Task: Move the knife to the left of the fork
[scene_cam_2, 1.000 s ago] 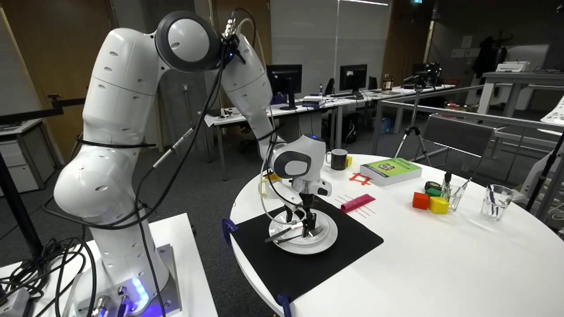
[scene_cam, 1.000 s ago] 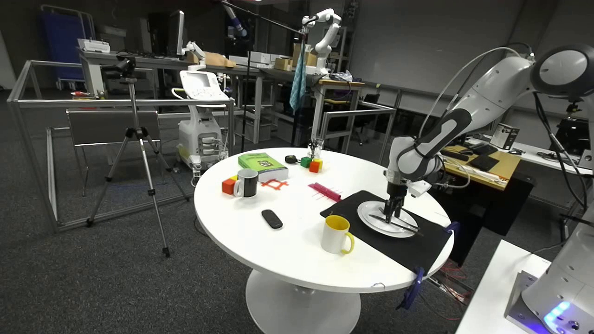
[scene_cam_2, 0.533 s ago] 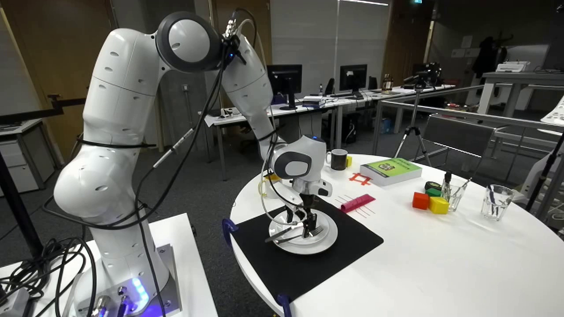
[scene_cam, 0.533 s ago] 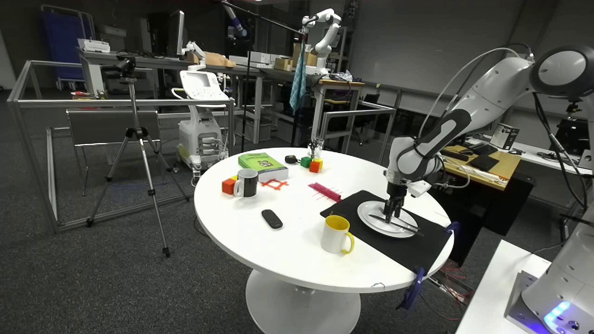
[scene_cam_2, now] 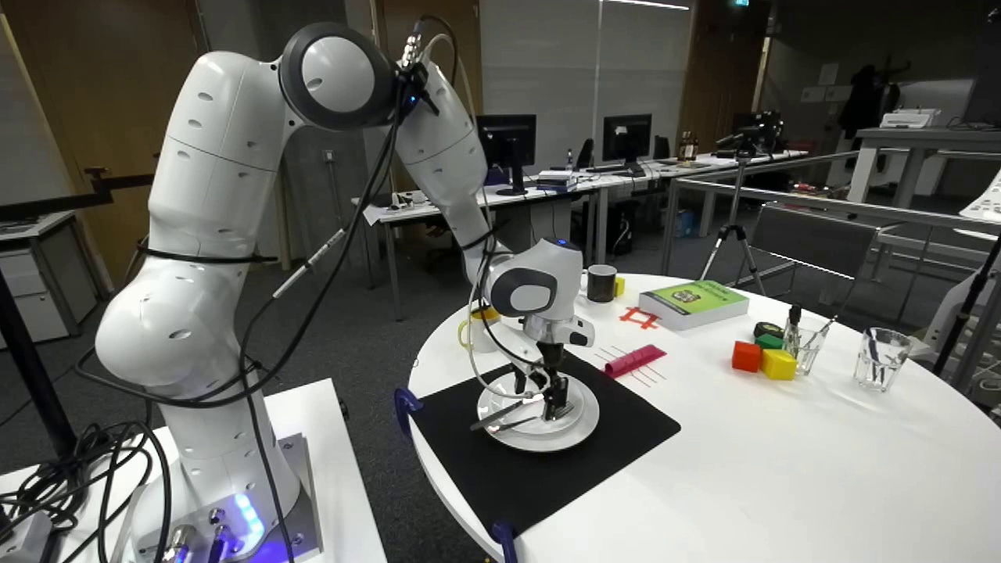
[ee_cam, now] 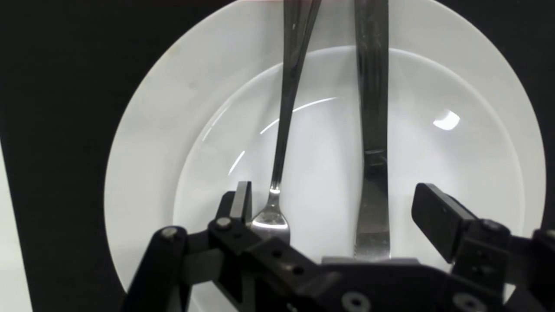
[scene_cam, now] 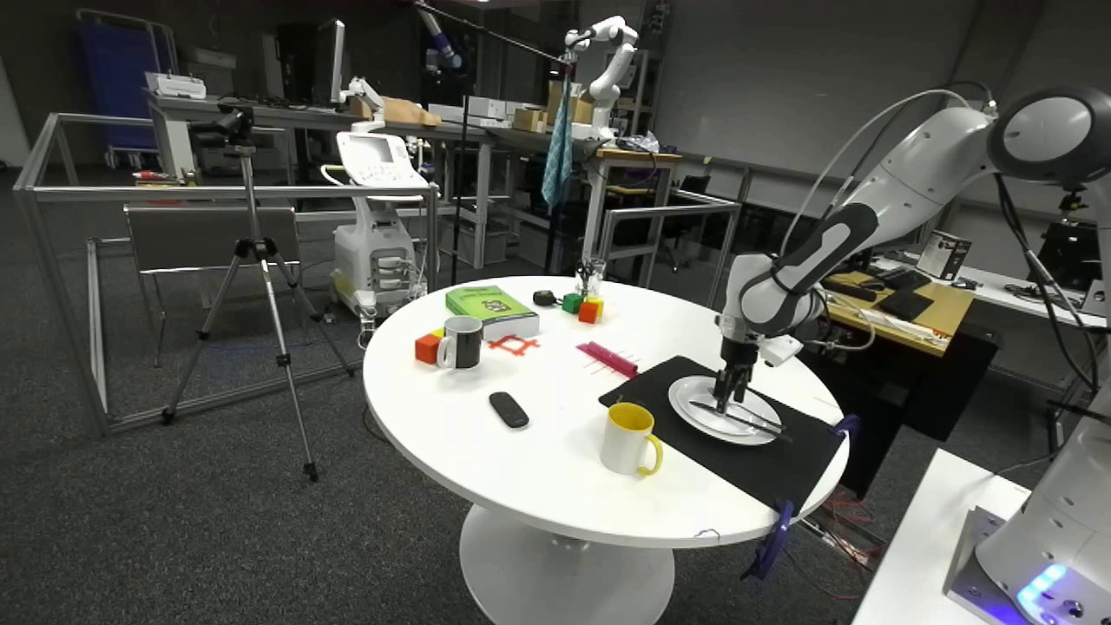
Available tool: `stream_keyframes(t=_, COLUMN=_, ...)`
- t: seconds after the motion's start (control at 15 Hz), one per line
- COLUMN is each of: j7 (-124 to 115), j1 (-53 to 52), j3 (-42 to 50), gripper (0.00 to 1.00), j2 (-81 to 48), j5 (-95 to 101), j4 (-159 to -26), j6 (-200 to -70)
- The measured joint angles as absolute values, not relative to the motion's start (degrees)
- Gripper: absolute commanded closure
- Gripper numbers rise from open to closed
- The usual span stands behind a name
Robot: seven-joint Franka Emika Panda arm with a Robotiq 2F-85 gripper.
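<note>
The knife (ee_cam: pixel 373 117) and the fork (ee_cam: pixel 284 125) lie side by side on a white plate (ee_cam: pixel 143 143), the knife right of the fork in the wrist view. My gripper (ee_cam: pixel 334 203) is open over the plate, with both utensils between its fingers. The left finger is close beside the fork's neck; the right finger is apart from the knife. The fork's tines and the knife's tip are hidden behind the gripper. In both exterior views the gripper (scene_cam: pixel 732 391) (scene_cam_2: pixel 539 395) points down, low over the plate (scene_cam: pixel 686 419) (scene_cam_2: pixel 547 444). The knife's handle also shows there (scene_cam: pixel 771 430) (scene_cam_2: pixel 493 416).
A black mat (scene_cam_2: pixel 610 469) lies under the plate, with blue clamps (scene_cam: pixel 772 542) at the table's edge. A yellow-and-white mug (scene_cam: pixel 621 443) stands beside the mat. A pink item (scene_cam_2: pixel 635 360), book (scene_cam_2: pixel 696 303), cubes (scene_cam_2: pixel 747 356) and glasses (scene_cam_2: pixel 880 360) are farther off.
My open gripper has moved slightly along the utensils toward the fork's head, away from the robot's base. It now covers part of the fork's head in an exterior view. The utensils have not visibly moved.
</note>
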State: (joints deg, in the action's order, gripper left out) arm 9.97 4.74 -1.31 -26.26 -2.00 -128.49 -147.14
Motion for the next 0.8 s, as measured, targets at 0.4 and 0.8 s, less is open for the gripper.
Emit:
stream_keyframes(t=0.4, j7=9.98, j1=4.73, j3=-1.31, gripper=0.00, j2=-26.50, j5=-1.99, j4=-127.84, j6=-147.14)
stream_keyframes(t=0.8, j7=10.59, j1=4.73, j3=-1.46, gripper=0.00, j2=-27.59, j5=-1.99, j4=-126.92, j6=-147.08)
